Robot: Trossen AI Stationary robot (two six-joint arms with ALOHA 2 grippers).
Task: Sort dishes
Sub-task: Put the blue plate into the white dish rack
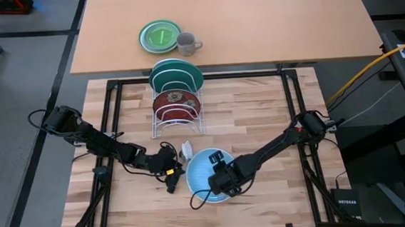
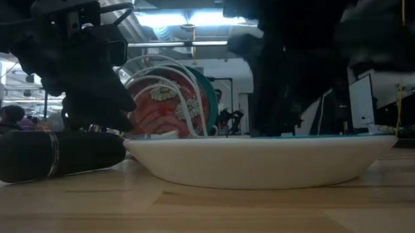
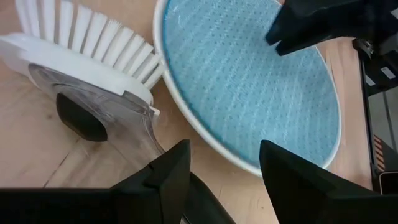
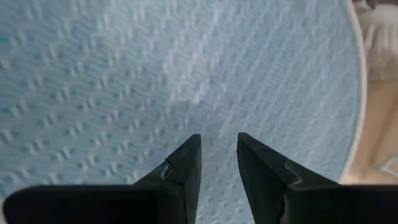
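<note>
Right pincer (image 1: 220, 157) sits low over the light blue speckled round plate (image 1: 201, 172), its two dark fingers drawn to a narrow gap with nothing between them; in my right wrist view the fingertips (image 4: 186, 155) hover just above the dimpled blue surface, inside the pale rim. From overhead, the plate lies on the slatted wooden table (image 1: 260, 124) at about six o'clock from the white wire dish rack (image 1: 178, 119), and my right gripper is over its one-o'clock part.

Left pincer (image 1: 169, 174) rests at the plate's nine o'clock side, just beside the rim, fingers partly open and empty. A white-bristled dish brush with a clear plastic head (image 3: 81, 74) lies near it, bristles touching or nearly touching the plate's edge; I cannot tell which.

As for progress, I count two dishes already standing upright in the rack: the plain teal round plate (image 1: 178, 74) at the twelve o'clock end and the dark red patterned round plate (image 1: 176, 101) in front of it. The blue one is flat on the table, not yet racked, and I judge it the dish in hand. I see no white plate anywhere. A small bright green plate (image 1: 158, 36) and grey mug (image 1: 187, 43) sit apart on the far tabletop.
</note>
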